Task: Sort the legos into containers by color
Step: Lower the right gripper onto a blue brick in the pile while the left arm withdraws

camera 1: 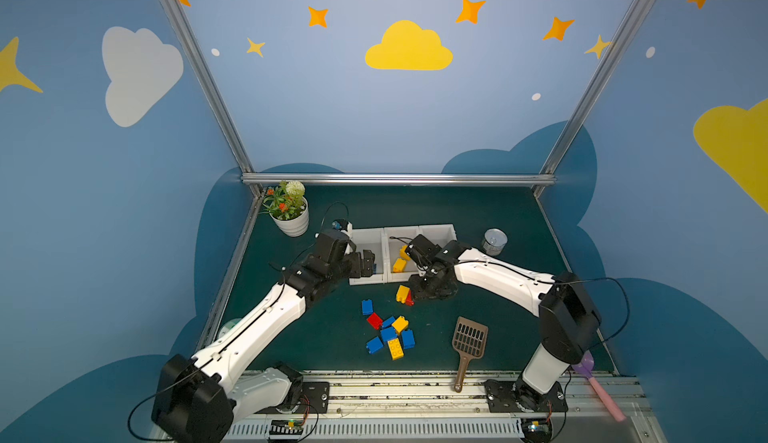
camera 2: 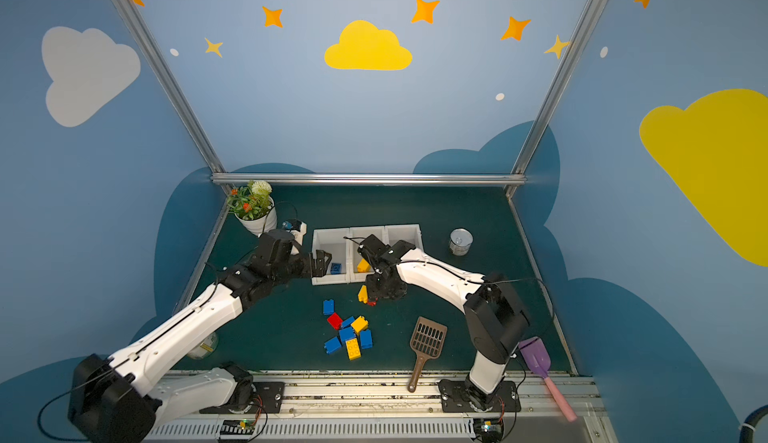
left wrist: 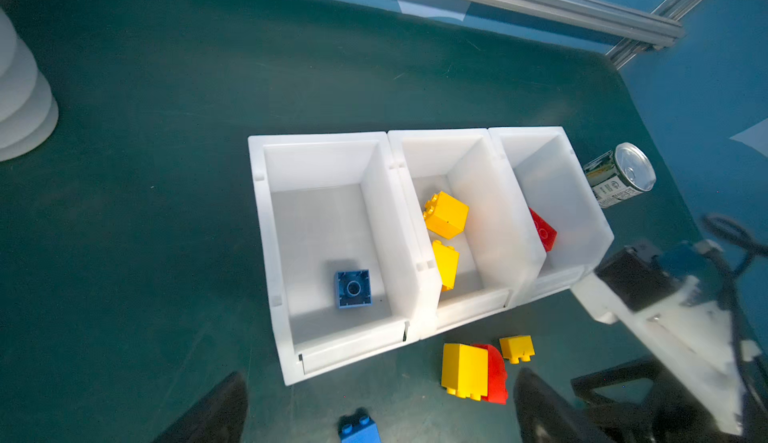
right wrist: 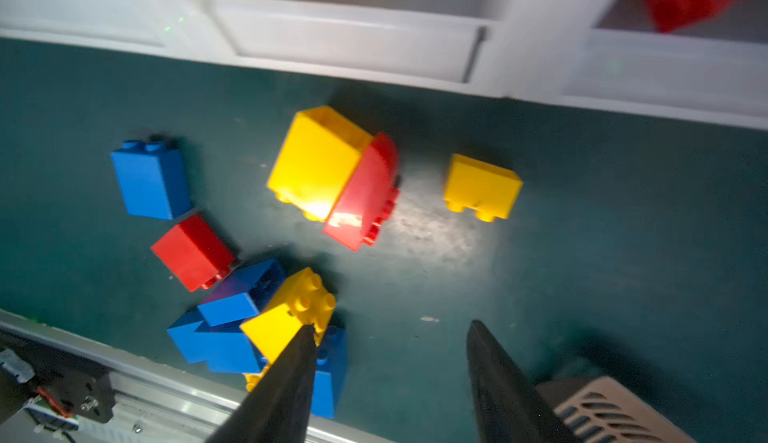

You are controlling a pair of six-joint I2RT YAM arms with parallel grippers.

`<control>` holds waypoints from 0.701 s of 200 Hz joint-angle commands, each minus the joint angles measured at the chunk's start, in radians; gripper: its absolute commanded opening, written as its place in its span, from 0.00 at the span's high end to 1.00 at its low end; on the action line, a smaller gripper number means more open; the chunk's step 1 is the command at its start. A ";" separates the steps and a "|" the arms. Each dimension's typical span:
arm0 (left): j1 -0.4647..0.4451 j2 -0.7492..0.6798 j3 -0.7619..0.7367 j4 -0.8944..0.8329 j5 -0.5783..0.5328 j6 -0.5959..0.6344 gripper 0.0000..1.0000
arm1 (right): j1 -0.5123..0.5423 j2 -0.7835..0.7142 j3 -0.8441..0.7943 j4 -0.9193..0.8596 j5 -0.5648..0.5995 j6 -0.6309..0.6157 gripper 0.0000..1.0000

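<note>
Three white bins stand in a row; the left bin (left wrist: 266, 212) holds a blue brick (left wrist: 353, 289), the middle bin (left wrist: 415, 137) two yellow bricks (left wrist: 445, 214), the right bin (left wrist: 582, 179) a red brick (left wrist: 542, 231). My left gripper (left wrist: 380, 378) hangs open and empty over the left bin's front edge (camera 1: 368, 264). In front of the bins lie a yellow brick (right wrist: 316, 162) with a red curved brick (right wrist: 365, 193) against it, and a small yellow brick (right wrist: 482, 187). Just above them my right gripper (right wrist: 390, 324) is open, holding nothing. Several loose blue, red and yellow legos (camera 1: 390, 333) lie nearer the front.
A potted plant (camera 1: 291, 216) stands at the back left and a tin can (camera 1: 494, 241) to the right of the bins. A brown slotted scoop (camera 1: 469, 341) lies at the front right, and a purple shovel (camera 1: 584, 364) sits by the right arm's base.
</note>
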 commanded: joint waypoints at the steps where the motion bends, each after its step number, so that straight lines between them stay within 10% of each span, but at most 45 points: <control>1: 0.018 -0.101 -0.061 0.018 -0.046 -0.051 0.01 | 0.059 0.043 0.072 -0.002 -0.003 -0.013 0.42; 140: 0.035 -0.632 -0.303 -0.258 -0.170 -0.229 0.01 | 0.171 0.450 0.521 -0.109 -0.030 -0.036 0.40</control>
